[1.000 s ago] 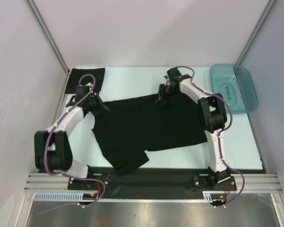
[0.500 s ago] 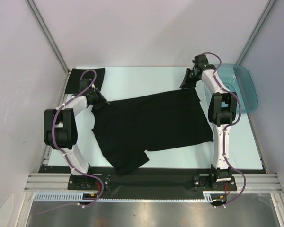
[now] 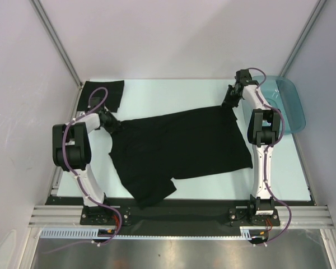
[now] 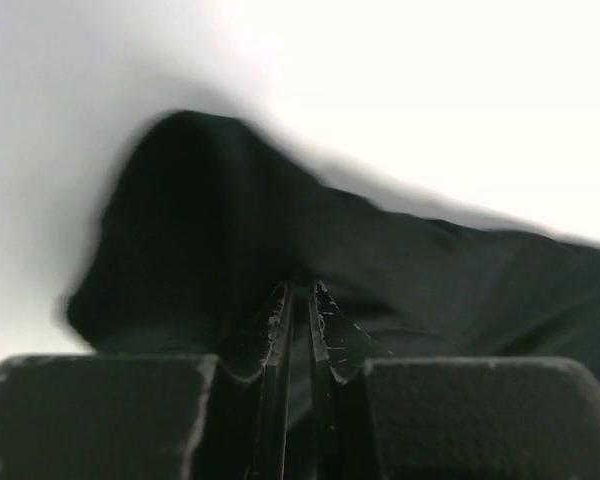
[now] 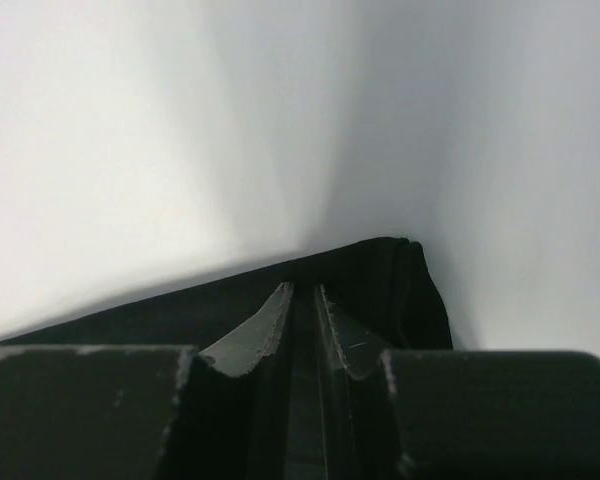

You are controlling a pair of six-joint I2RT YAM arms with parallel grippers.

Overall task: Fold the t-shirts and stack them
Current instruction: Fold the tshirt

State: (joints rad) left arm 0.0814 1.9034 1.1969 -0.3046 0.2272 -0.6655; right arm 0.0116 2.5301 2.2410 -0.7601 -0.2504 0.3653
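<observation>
Top external view: you have one plain black cloth t-shirt [image 3: 179, 148] spread flat on the pale table [image 3: 168, 95], its long axis running left to right.
Left gripper [image 3: 113, 125]: at the shirt's far-left corner. The left wrist view shows the fingers [image 4: 276, 340] nearly pressed together, nipping black cloth.
Right gripper [image 3: 231, 104]: at the far-right corner, fingers [image 5: 260, 335] close together, pinching the cloth's corner.
Key relation: the whole shirt body lies nearward of both pinches. Each arm owns its corner and neither is nearer.
Next move, likely: carry the far edge toward the bases, both ends level.
Surroundings: a folded black cloth square [image 3: 103, 92] lies just beyond the left gripper, and a translucent teal plastic tray [image 3: 291, 112] sits beside the right.
</observation>
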